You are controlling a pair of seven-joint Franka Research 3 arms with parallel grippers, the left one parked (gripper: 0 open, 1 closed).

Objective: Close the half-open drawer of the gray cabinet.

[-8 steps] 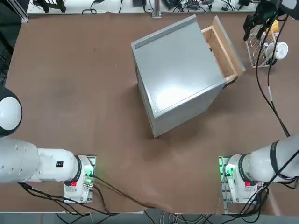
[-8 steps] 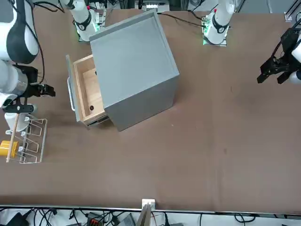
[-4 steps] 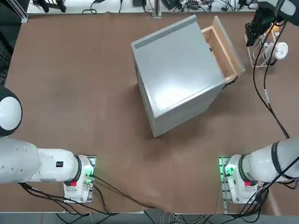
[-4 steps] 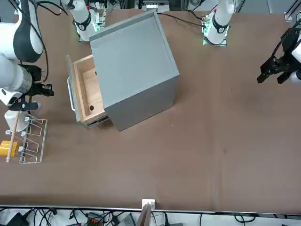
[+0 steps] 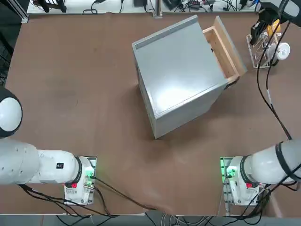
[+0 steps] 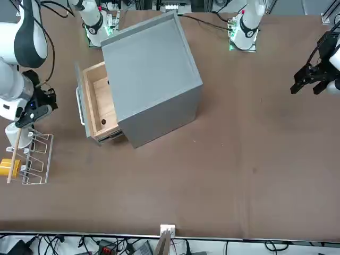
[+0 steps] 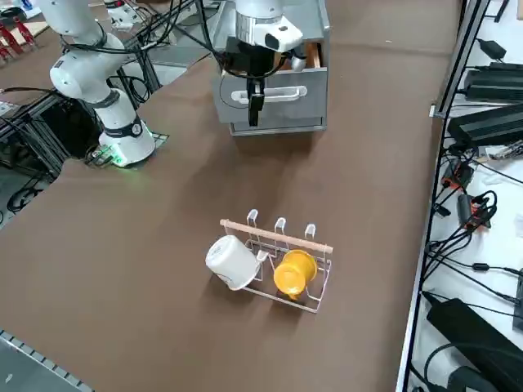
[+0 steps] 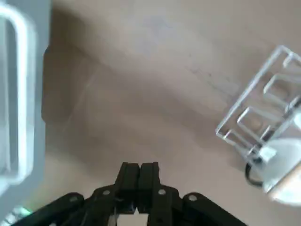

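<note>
Table: brown matte tabletop (image 5: 80, 89), filling most of the top view; faint scuffs show on the bare stretches.
Gray cabinet: the gray cabinet (image 5: 176, 77) stands skewed toward the far edge of the table, right of the middle in the top view.
Drawer: the drawer (image 6: 98, 103) sticks partway out of the cabinet side that faces the table's right edge; its light wooden inside is open to view, and its gray front panel carries a pale bar handle (image 7: 270, 95).
Right gripper: the right gripper (image 8: 139, 175) hangs above the table's far right corner, between the drawer front and the wire rack, touching neither; its two black fingers are pressed together with nothing between them.
Wire rack: a small wire rack (image 7: 282, 257) sits near the far right corner, with a white cup (image 7: 231, 262) and a yellow cup (image 7: 292, 273) on it.
Arm bases: both bases (image 5: 237, 181) are bolted at the near edge, with green lights glowing.
Room: cables and black boxes (image 7: 490, 122) lie beyond the table's far edge.
</note>
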